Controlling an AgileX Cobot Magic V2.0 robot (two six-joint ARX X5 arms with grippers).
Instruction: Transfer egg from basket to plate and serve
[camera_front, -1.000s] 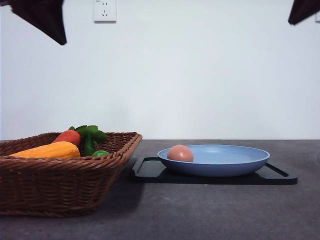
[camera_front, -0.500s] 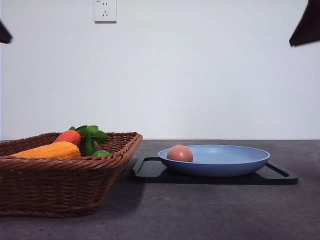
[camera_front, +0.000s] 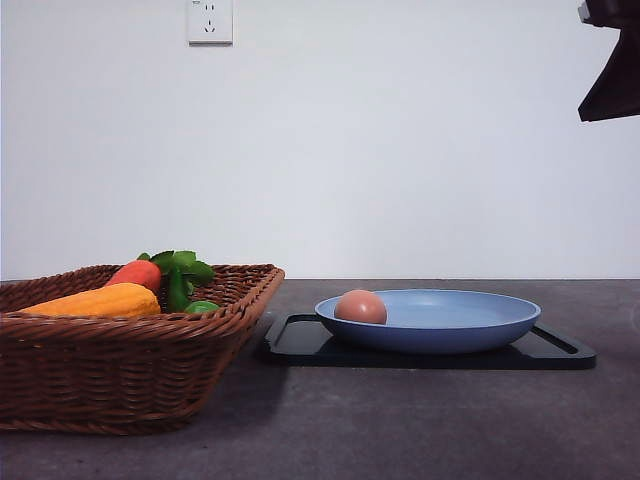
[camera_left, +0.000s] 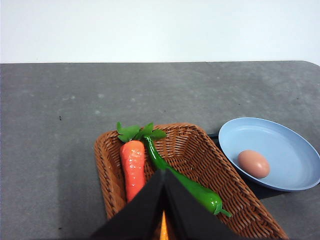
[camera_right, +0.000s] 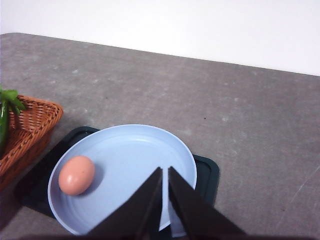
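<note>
the egg (camera_right: 76, 175) already lies inside the plate (camera_right: 145, 150), near its basket-side rim, well ahead of the right gripper (camera_right: 165, 200), whose jaws are pressed nearly closed on nothing. the left gripper (camera_left: 163, 200) hangs clenched and empty short of the basket (camera_left: 190, 150). serving likely means opening the right jaws, taking the plate's near rim squarely, and lifting level so the egg can't roll.
</note>
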